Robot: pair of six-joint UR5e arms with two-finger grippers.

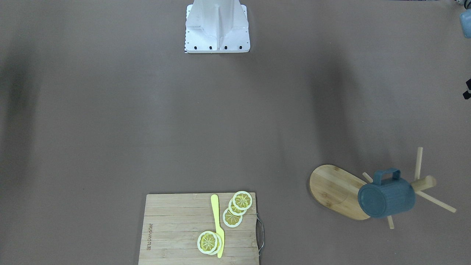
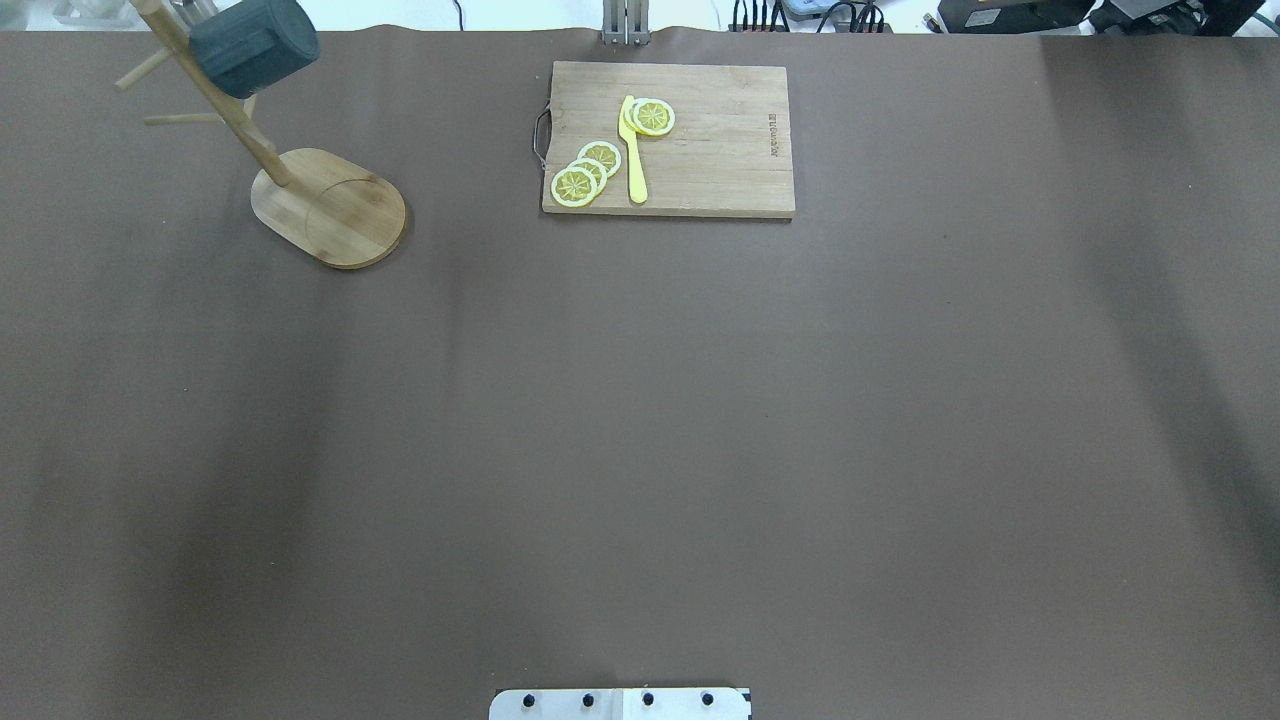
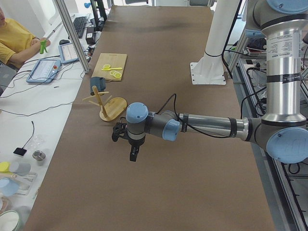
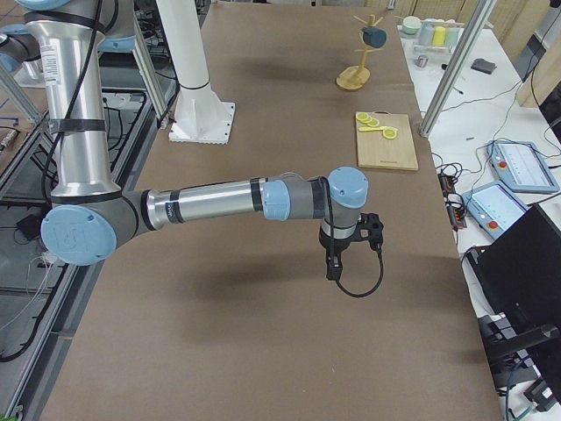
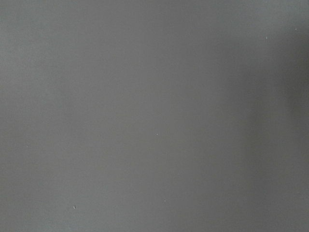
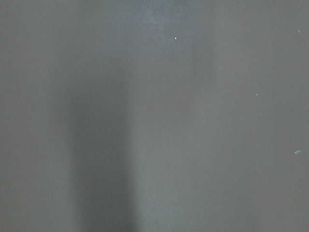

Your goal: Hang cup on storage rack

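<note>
The dark teal-blue cup (image 1: 386, 198) sits with its mouth over a peg of the bamboo storage rack (image 1: 331, 187), bottom facing out. Both stand at the table's far left corner in the overhead view: the cup (image 2: 252, 45) and the rack's oval base (image 2: 330, 205). They also show in the left side view as cup (image 3: 97, 84) and rack (image 3: 113, 108). My left gripper (image 3: 133, 154) hangs over bare table, well short of the rack. My right gripper (image 4: 333, 267) hangs over bare table at the other end. I cannot tell whether either is open or shut. Both wrist views show only the table cloth.
A slatted cutting board (image 2: 700, 150) with lemon slices (image 2: 585, 172) and a yellow knife (image 2: 634, 150) lies at the far middle. The robot's white base (image 1: 217, 27) is at the near edge. An operator sits beyond the table's far side in the left side view.
</note>
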